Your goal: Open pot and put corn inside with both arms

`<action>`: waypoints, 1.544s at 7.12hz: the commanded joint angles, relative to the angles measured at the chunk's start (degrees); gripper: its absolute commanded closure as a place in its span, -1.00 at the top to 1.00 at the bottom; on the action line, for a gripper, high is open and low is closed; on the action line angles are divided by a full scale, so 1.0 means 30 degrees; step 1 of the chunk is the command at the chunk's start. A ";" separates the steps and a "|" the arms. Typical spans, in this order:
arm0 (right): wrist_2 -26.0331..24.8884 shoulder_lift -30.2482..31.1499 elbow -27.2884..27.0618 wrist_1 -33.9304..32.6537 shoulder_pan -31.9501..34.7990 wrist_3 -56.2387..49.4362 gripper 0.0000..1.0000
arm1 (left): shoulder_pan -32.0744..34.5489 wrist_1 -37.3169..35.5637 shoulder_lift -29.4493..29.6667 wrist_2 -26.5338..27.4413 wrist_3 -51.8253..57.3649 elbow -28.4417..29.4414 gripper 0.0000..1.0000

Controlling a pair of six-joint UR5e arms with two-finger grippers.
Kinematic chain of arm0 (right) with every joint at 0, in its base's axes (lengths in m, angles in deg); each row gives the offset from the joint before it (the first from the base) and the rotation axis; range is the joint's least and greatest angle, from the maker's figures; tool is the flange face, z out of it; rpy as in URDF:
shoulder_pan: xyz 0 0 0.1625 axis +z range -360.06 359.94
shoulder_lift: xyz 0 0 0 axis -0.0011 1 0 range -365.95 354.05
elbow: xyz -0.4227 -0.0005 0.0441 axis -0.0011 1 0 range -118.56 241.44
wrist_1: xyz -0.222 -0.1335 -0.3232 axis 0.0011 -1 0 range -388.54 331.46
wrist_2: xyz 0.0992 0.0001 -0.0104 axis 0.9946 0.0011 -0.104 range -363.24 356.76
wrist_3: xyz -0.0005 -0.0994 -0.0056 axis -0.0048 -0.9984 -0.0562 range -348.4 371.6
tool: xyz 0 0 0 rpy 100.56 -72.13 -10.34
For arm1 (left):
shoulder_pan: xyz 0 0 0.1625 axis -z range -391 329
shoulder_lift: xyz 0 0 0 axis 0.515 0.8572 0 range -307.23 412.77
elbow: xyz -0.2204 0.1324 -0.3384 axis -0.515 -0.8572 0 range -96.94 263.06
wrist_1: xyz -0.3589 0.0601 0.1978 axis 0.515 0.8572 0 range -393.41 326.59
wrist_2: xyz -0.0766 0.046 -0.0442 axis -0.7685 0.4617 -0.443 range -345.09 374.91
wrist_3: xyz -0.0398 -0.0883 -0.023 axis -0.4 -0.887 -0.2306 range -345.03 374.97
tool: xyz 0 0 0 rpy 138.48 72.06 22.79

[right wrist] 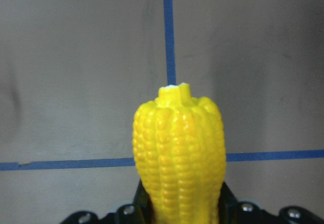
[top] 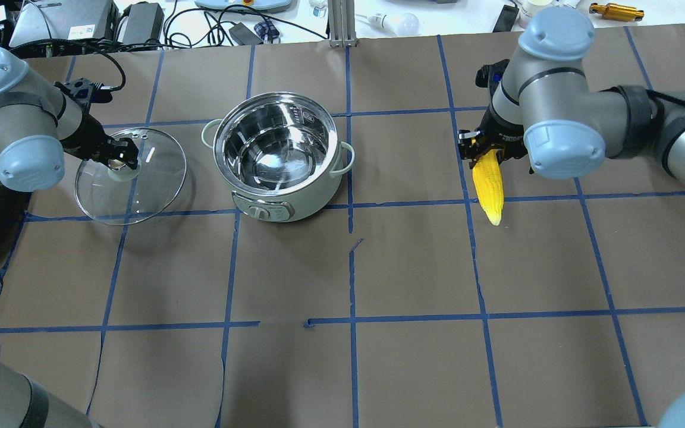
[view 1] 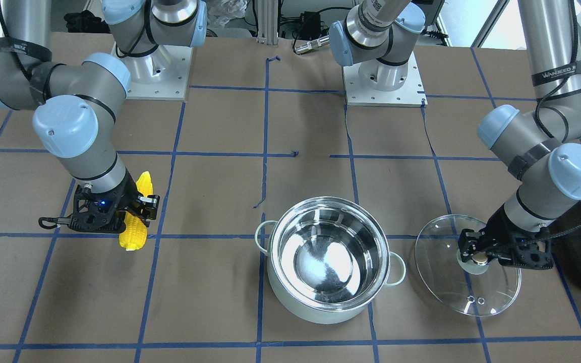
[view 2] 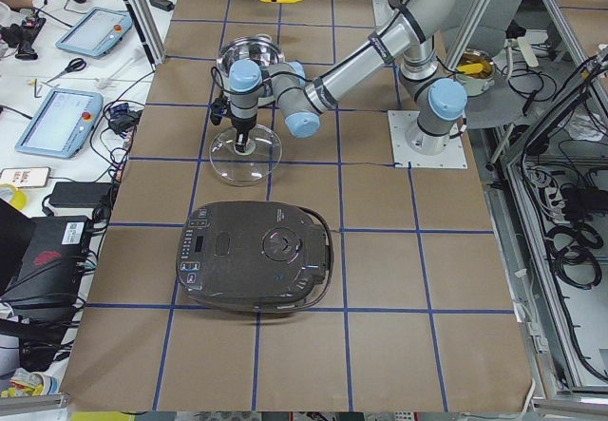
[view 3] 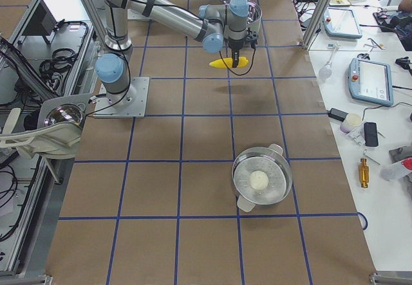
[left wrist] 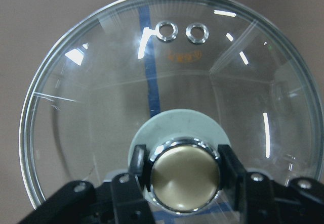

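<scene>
While the pot (view 1: 321,308) stands open and empty mid-worktop (view 1: 220,126), items and hazards as noted from the floor:

Front-facing view: the corn (view 1: 133,233) is clamped across the cob by the right arm's fingers (view 1: 145,205), both ends sticking out, well apart from the pot. Hazard: a cob let go off-centre may hit the rim instead of dropping in.

Overhead view: the lid (top: 152,190) is beside the pot, near its loop handle (top: 207,133), with the knob pinched by the left arm's fingers (top: 128,157). Hazard: the right arm must cross toward the pot with the left arm close by, so the arms could meet.

Left-end view: the lid sits low beside the pot. Whether it rests on the worktop or hangs just above, I cannot tell. A black appliance (view 2: 255,258) lies near. Hazard: letting go from any height would knock the glass.

Right-end view: the corn looks to hang clear of the worktop. Hazard: a low approach could strike the pot wall and shove the pot.

Left wrist view: the fingers are narrow, one on each side of the round metal knob (left wrist: 185,176). Hazard: on a smooth knob the lid may swivel or slip.

Right wrist view: the fingers are snug on the corn's sides, mostly hidden beneath it. Hazard: with a rounded, slick body, the cob could pivot or slide out in transit
</scene>
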 commanded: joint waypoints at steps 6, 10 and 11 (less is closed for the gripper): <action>0.0677 -0.6278 1.2644 0.5213 0.6850 1.0632 -0.77 | -0.0832 -0.0085 -0.0621 0.0151 0.0276 -0.1756 0.17; 0.0358 -0.9590 1.5374 0.3723 0.9551 1.3334 -0.74 | -0.0803 0.0089 -0.1376 0.0239 0.0129 -0.1669 0.95; 0.0329 -0.9828 1.5378 0.3226 0.9757 1.3426 -0.74 | -0.0716 0.0438 -0.2194 0.0241 0.0100 -0.1668 0.98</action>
